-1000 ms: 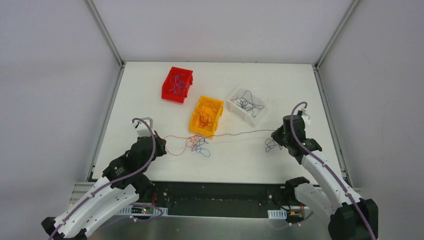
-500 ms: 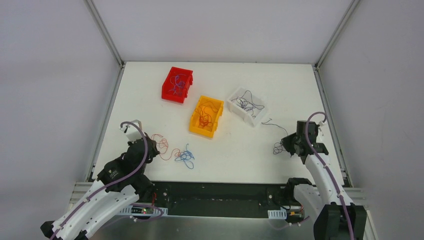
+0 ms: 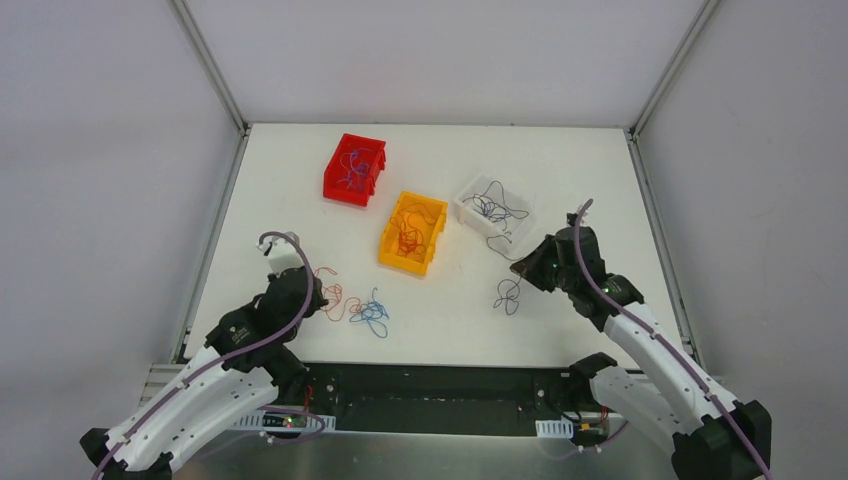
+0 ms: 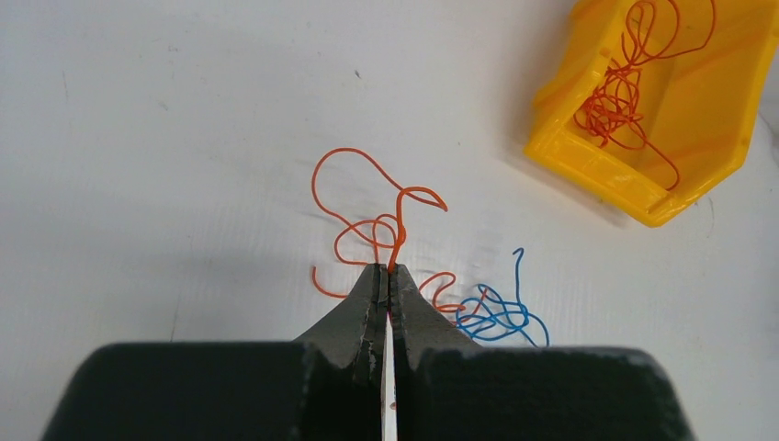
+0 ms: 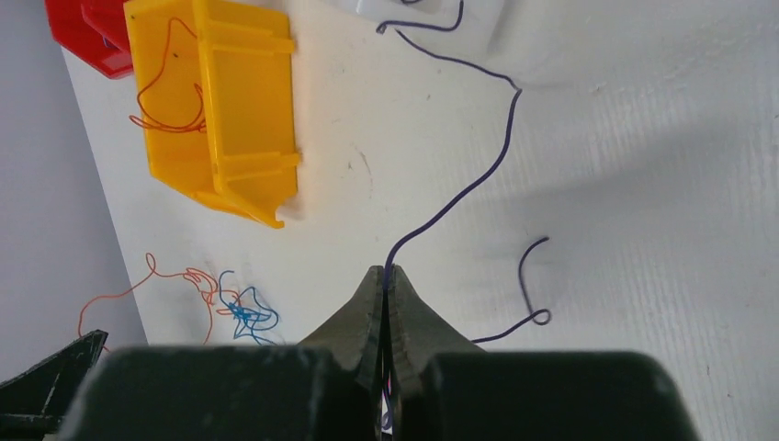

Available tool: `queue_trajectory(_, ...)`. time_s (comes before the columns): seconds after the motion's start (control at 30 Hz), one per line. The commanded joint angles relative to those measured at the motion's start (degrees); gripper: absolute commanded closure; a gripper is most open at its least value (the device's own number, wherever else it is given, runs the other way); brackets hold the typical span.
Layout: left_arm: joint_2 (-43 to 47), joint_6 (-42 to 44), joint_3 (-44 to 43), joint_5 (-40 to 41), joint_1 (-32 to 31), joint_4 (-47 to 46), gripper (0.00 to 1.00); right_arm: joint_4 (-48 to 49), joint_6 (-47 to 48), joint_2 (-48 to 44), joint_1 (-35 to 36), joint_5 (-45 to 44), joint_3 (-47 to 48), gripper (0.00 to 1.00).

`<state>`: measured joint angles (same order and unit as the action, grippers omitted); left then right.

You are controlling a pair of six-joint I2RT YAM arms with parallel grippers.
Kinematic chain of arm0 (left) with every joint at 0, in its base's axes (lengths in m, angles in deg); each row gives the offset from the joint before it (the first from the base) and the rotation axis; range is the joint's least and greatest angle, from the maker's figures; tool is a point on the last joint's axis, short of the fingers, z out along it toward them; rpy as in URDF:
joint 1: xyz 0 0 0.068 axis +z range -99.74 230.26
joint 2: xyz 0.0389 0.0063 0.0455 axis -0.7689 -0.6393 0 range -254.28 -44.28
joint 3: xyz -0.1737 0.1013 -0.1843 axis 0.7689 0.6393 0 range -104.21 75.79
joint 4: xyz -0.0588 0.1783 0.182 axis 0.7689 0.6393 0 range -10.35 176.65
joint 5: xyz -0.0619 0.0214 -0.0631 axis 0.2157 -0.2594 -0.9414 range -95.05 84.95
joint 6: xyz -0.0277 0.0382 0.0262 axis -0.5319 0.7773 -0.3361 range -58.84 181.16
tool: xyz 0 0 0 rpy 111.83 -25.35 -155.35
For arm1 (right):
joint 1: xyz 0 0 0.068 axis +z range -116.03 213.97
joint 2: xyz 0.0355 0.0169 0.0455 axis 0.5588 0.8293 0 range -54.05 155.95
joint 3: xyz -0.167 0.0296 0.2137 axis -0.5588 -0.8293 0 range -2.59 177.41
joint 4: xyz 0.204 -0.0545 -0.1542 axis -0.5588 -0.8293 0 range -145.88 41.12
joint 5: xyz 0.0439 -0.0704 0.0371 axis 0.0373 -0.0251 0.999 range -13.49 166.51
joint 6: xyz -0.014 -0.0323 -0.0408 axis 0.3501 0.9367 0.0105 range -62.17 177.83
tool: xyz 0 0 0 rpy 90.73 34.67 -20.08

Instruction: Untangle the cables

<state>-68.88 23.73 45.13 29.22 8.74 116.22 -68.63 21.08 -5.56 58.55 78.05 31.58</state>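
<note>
Sorting is partly done. Each bin already holds cables: bluish ones in the red bin (image 3: 354, 168), orange ones in the yellow bin (image 3: 412, 232), dark ones in the white bin (image 3: 492, 212).

- **Left arm (image 3: 200, 395):** its jaws are pinched together on the orange cable (image 4: 397, 234), low over the near-left tabletop (image 3: 600, 170).
- **Orange and blue:** the orange cable's far end is interlaced with the blue cable (image 4: 494, 314) just right of it. That pair is not yet separated.
- **Right arm (image 3: 650, 345):** its jaws are clamped on the dark cable (image 5: 459, 197). This one is well apart from the orange-blue knot, so I judge it free.
- **Dark cable:** one end reaches toward the white bin and a loop hangs below the jaws.

Left to do: drop the dark cable in its bin, pull orange from blue, and bin both.
</note>
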Motion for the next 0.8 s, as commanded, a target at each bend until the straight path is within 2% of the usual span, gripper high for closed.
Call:
queue_trajectory(0.0, -2.02, 3.18, -3.03, -3.14, 0.43, -3.07, 1.00, 2.71, 4.31, 1.23, 0.35, -3.99, 4.71, 1.00)
queue_trajectory(0.3, -1.80, 4.27, -2.78, -3.85, 0.38, -3.66, 1.00, 2.73, 10.56, 7.30, -0.05, -6.67, 18.96, 1.00)
queue_trajectory(0.77, -1.84, 4.83, -2.40, -4.38, 0.38, -4.47, 1.00, 2.16, 10.65, 22.87, -5.26, -2.66, 41.87, 1.00)
